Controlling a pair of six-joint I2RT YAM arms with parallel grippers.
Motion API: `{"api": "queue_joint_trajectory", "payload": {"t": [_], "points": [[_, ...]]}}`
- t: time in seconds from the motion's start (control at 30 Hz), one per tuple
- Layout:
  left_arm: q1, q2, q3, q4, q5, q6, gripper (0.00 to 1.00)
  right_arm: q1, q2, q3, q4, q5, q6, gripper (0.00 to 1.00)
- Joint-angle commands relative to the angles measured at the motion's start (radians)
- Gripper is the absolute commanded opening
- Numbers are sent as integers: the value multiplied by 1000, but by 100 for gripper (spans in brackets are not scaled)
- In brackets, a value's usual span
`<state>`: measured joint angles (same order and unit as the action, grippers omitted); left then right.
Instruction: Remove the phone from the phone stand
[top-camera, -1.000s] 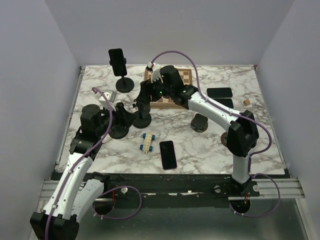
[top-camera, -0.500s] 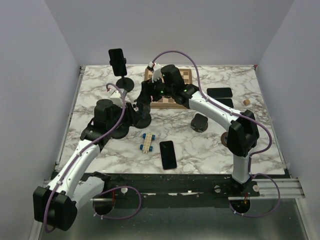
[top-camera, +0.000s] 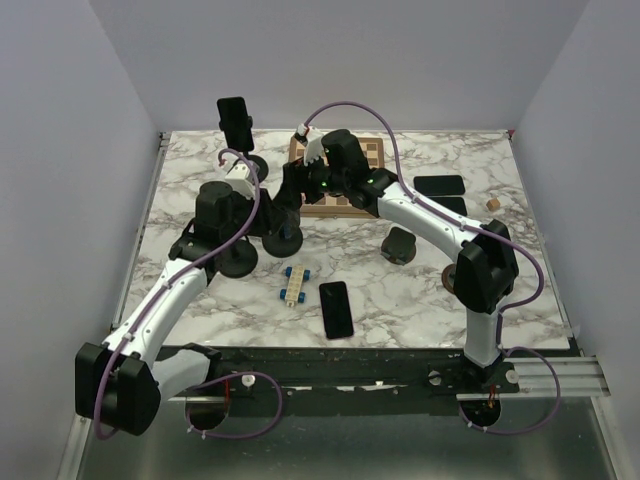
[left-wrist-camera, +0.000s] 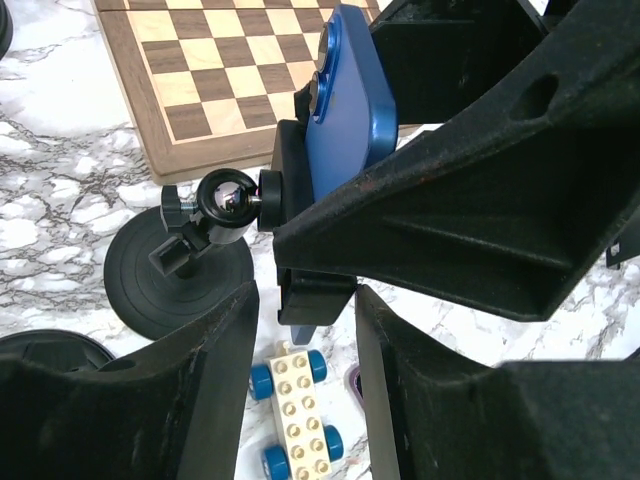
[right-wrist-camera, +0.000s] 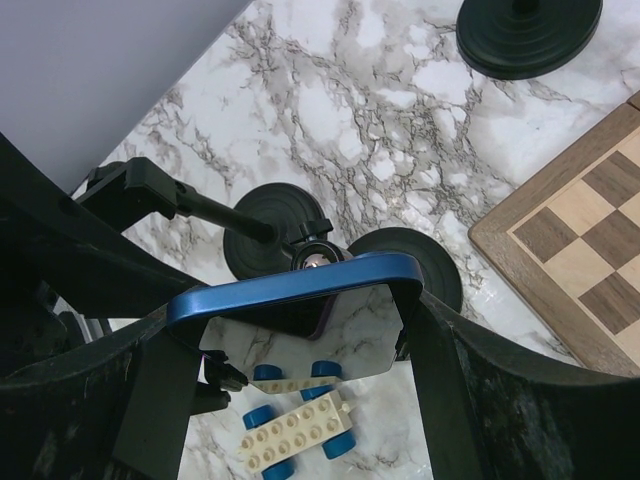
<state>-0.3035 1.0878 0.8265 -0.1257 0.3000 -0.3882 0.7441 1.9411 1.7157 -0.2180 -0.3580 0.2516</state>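
Saw the blue phone (left-wrist-camera: 355, 100) seated in the phone stand (left-wrist-camera: 300, 175) beside the chessboard (left-wrist-camera: 220, 70), pinched at both edges by the right gripper (right-wrist-camera: 295, 310). Found the left gripper (left-wrist-camera: 305, 310) narrow around that stand's lower clamp; could not tell contact.

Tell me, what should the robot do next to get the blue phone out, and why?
Probably close the left pincer on the stand to steady it. The right pincer grips the blue phone by its edges, the phone sits in the stand's cradle, and the open left pincer straddles the cradle's foot.
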Motion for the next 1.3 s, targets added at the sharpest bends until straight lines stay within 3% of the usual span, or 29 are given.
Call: {"api": "queue_joint_trajectory", "payload": {"t": [0.0, 0.23, 0.4, 0.6, 0.73, 1.0, 1.27], "points": [[-8, 28, 28, 41, 10, 8, 51, 4, 24, 24, -55, -88, 79, 1], [-21, 54, 43, 57, 9, 21, 51, 4, 27, 27, -49, -98, 86, 1], [-26, 75, 42, 71, 1, 20, 43, 3, 30, 27, -44, -97, 87, 1], [-43, 86, 49, 59, -16, 34, 14, 5, 38, 15, -36, -52, 69, 1], [-46, 67, 30, 45, -5, 40, 0, 4, 25, -5, -21, 19, 27, 1], [-45, 19, -9, 16, 14, 44, 0, -2, 39, 18, -55, 77, -80, 1], [-46, -40, -70, 23, -7, 57, 0, -72, 45, 12, -46, -20, -77, 1]]}}
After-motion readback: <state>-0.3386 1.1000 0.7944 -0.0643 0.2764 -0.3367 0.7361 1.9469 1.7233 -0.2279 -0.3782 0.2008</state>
